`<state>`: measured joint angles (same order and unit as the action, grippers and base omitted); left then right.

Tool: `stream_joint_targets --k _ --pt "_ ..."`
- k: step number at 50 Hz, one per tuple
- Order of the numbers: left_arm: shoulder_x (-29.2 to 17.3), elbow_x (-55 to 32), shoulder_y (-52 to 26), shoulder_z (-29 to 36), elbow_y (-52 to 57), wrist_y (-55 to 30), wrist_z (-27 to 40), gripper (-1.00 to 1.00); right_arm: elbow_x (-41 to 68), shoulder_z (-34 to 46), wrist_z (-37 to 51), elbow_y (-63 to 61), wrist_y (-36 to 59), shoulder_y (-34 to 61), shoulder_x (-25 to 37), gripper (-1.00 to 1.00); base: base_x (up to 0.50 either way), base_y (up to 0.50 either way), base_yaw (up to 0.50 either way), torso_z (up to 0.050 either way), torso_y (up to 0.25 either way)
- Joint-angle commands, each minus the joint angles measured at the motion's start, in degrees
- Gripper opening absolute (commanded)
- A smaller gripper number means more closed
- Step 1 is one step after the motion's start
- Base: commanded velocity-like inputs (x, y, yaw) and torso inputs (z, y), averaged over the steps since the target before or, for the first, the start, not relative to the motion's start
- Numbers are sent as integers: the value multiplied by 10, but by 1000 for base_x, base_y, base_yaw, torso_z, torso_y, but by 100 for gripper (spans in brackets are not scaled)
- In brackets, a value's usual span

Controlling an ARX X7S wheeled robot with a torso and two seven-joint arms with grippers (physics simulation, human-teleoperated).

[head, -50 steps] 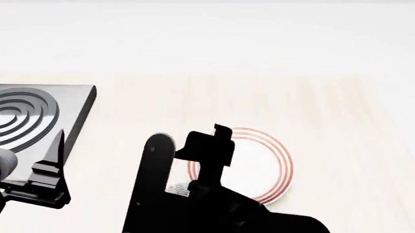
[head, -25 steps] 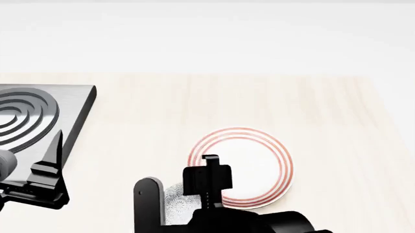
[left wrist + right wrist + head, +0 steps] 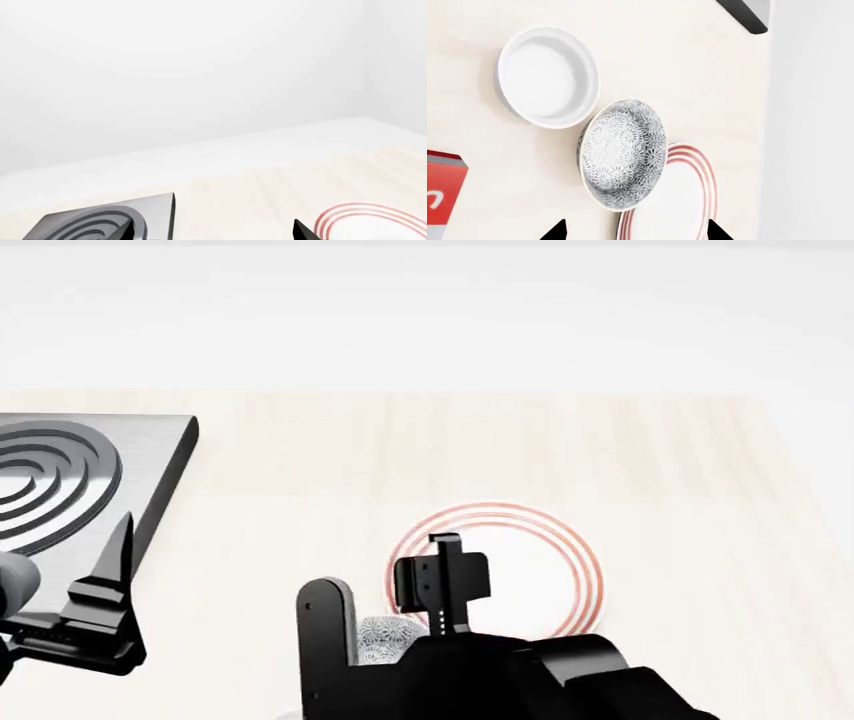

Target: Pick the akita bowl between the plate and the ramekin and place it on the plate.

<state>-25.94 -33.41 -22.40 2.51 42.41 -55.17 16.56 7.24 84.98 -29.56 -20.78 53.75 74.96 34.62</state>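
The speckled grey-and-white akita bowl (image 3: 622, 152) sits on the wooden table between the plain white ramekin (image 3: 547, 75) and the red-ringed plate (image 3: 670, 200). It appears to touch both, and its rim overlaps the plate's edge. My right gripper (image 3: 636, 232) is open a short way from the bowl, with its tips spanning the plate's near part and nothing between them. From the head, my right arm (image 3: 447, 580) covers the plate's (image 3: 534, 560) left side, and the bowl (image 3: 387, 640) peeks out beside it. My left gripper (image 3: 213, 235) is open and empty, far to the left.
A dark stove plate with raised grey rings (image 3: 67, 480) lies at the table's left, under my left gripper (image 3: 100, 605). A red box (image 3: 440, 187) stands near the ramekin. The wooden tabletop (image 3: 641, 460) ends at the back and right against a white surface.
My right arm drew back toward the near edge, then moved forward a little over the plate's left side. More of the speckled bowl shows now. The left arm stayed put.
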Motion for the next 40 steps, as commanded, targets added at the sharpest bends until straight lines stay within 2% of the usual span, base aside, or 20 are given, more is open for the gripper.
stream_joint_targets --k 1,9,21,40 --pt "-1 -5 4 -3 1 2 1 100 -2 11 0 17 -23 -12 -19 100 0 0 0 0 0" --pt "-3 -4 5 -3 -2 7 1 100 15 -9 3 36 -47 -26 -31 100 0 0 0 0 0" --pt "-4 -8 5 -2 -1 9 2 100 -5 -4 14 179 -117 -35 -65 100 0 0 0 0 0" --pt "-7 -10 9 -3 -3 14 4 100 13 12 -16 171 -118 -51 -69 100 0 0 0 0 0"
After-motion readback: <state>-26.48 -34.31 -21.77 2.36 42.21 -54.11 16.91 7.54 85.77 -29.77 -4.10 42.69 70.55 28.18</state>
